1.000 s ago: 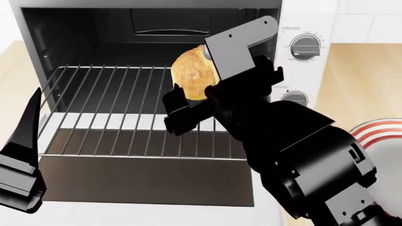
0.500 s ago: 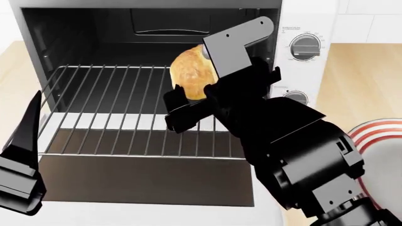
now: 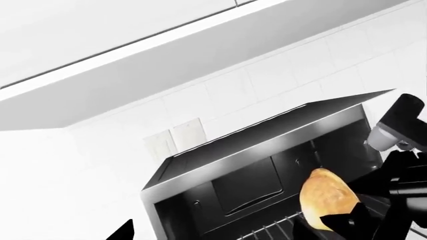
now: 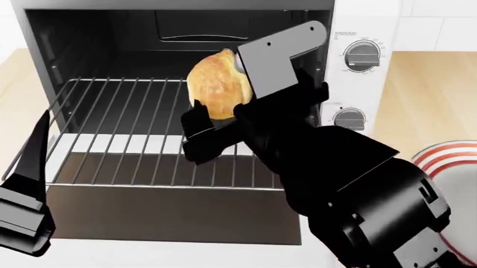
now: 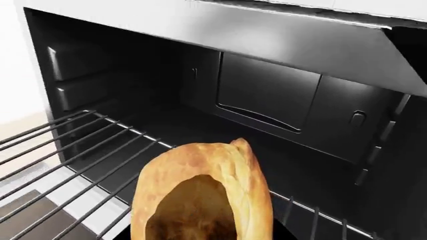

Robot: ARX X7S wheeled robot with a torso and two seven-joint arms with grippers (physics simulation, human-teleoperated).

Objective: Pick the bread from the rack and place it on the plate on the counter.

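Observation:
The bread (image 4: pixel 214 84), a golden-brown crusty roll, is held in my right gripper (image 4: pixel 223 107), which is shut on it just above the right part of the silver wire rack (image 4: pixel 119 128) of the open oven. It fills the lower middle of the right wrist view (image 5: pixel 200 195) and also shows in the left wrist view (image 3: pixel 325 197). The plate (image 4: pixel 441 158), with red and white rings, lies on the beige counter (image 4: pixel 428 89) at the far right, partly hidden by my right arm. My left gripper (image 4: pixel 26 184) is open and empty at the lower left, in front of the oven.
The toaster oven's white panel with two knobs (image 4: pixel 363 56) stands between the rack and the plate. Its door (image 4: pixel 171 215) lies open and flat in front of the rack. The oven's dark walls and roof (image 5: pixel 267 95) are behind the bread.
My right gripper has moved a little to the left and slightly up with the bread in it. The left gripper has barely moved.

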